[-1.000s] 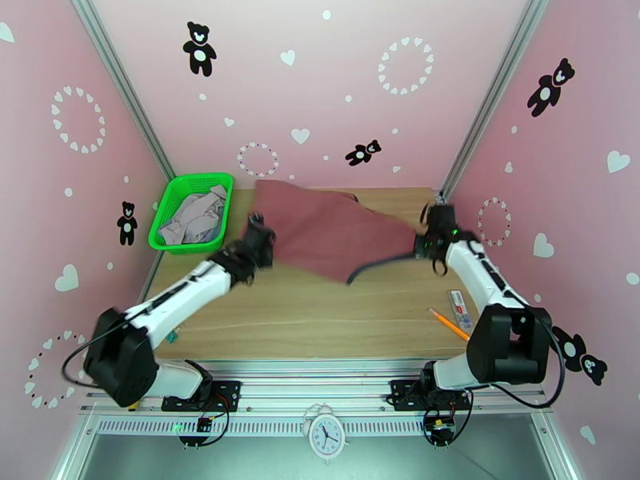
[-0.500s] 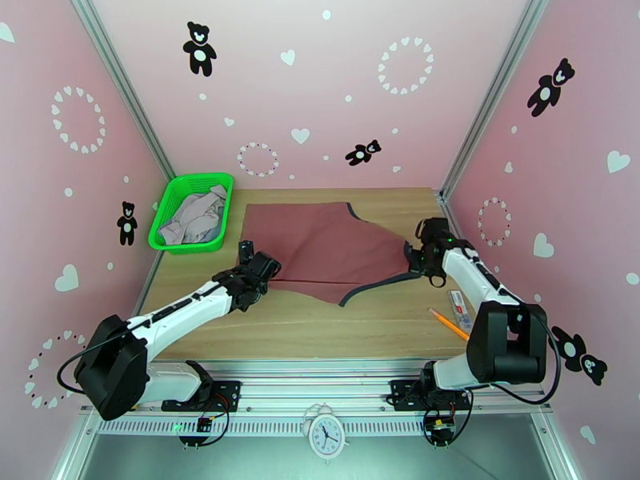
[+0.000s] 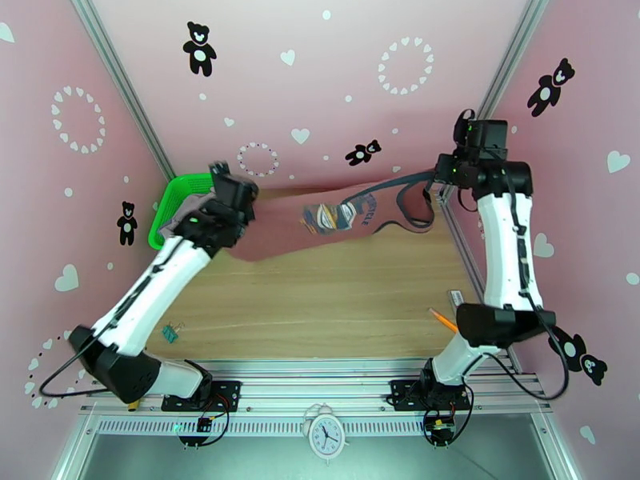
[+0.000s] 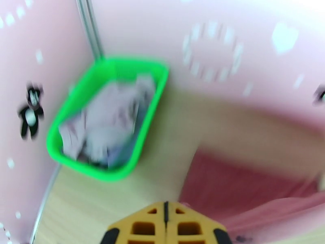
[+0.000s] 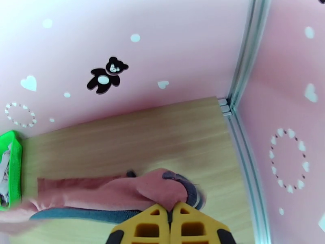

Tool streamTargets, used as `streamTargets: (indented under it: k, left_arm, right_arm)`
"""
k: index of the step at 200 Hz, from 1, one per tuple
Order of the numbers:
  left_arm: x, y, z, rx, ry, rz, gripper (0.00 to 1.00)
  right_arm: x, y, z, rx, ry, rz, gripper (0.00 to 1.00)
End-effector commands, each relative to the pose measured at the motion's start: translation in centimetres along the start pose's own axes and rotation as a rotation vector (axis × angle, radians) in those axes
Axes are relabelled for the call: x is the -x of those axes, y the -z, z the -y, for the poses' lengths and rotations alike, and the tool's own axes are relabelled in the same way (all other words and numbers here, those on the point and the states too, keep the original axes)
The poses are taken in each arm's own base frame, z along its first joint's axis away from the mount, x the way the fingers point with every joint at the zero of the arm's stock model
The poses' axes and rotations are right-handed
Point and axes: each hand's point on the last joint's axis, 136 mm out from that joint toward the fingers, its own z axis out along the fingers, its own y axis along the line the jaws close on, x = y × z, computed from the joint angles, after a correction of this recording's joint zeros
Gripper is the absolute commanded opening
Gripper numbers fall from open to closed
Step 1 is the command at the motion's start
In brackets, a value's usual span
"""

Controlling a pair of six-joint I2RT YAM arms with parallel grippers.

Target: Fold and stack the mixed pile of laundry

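Brick-red tank top [image 3: 320, 226] aloft between both closed jaws (print up)

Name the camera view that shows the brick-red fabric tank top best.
Top external: the brick-red fabric tank top spreads wide, its printed graphic and dark trim plain. Left wrist catches a blurred red patch; right wrist, a bunched corner above its yellow fingers.

1. A robot test booth, the kind set up in a lab
2. Pink walls [image 3: 320, 90] with bear and heart stickers, held in a bare metal frame [image 3: 120, 74]
3. Left arm [image 3: 156, 286] and right arm [image 3: 508, 242] bolted to a rail [image 3: 320, 376] at the edge of a wooden table [image 3: 336, 290]
4. An alarm clock [image 3: 326, 434] set in front, below the rail
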Motion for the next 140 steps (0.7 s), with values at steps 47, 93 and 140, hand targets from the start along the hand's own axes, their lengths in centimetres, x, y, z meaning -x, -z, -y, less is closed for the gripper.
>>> streamTargets:
  k: [47, 93, 140]
  left_arm:
    - [6.5, 7.0, -2.3, -0.088, -0.106, 0.079, 0.00]
    - [9.0, -0.8, 2.6, -0.101, -0.122, 0.080, 0.00]
    - [14.1, -7.1, 6.5, -0.134, -0.109, 0.202, 0.00]
  right_arm:
    - [-3.2, 5.1, 4.4, -0.207, 0.054, 0.022, 0.00]
    - [1.2, -2.9, 3.3, -0.180, 0.022, 0.028, 0.00]
    - [6.6, -9.2, 2.2, -0.155, -0.014, 0.121, 0.00]
